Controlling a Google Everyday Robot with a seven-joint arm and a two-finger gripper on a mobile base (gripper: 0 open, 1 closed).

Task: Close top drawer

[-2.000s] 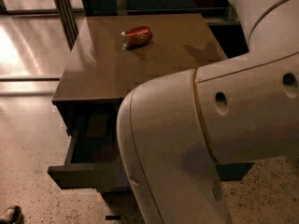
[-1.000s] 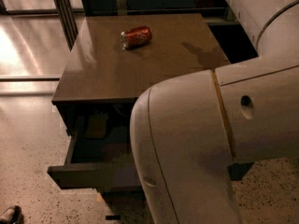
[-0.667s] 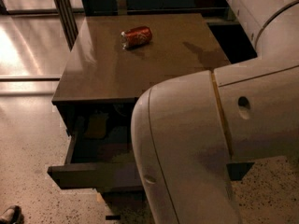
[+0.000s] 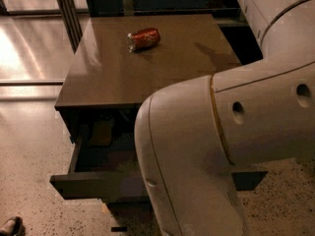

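Note:
The top drawer [image 4: 93, 183] of the brown-topped cabinet [image 4: 147, 68] stands pulled out toward me, its dark flat front panel running low across the view. The drawer's inside shows on the left, with a dim tan object [image 4: 102, 132] near its back. My white arm [image 4: 226, 146] fills the right and lower middle of the view and covers the drawer's middle. The gripper is outside the view and does not show.
A red soda can [image 4: 143, 38] lies on its side on the cabinet top, toward the back. Shiny floor [image 4: 27, 48] spreads to the left, with dark metal posts [image 4: 66, 9] at the back left. A dark shoe tip [image 4: 10, 226] shows at the bottom left corner.
My arm's white links have shifted to the right across the view and a little more of the drawer's inside shows. The drawer and the can stay where they were.

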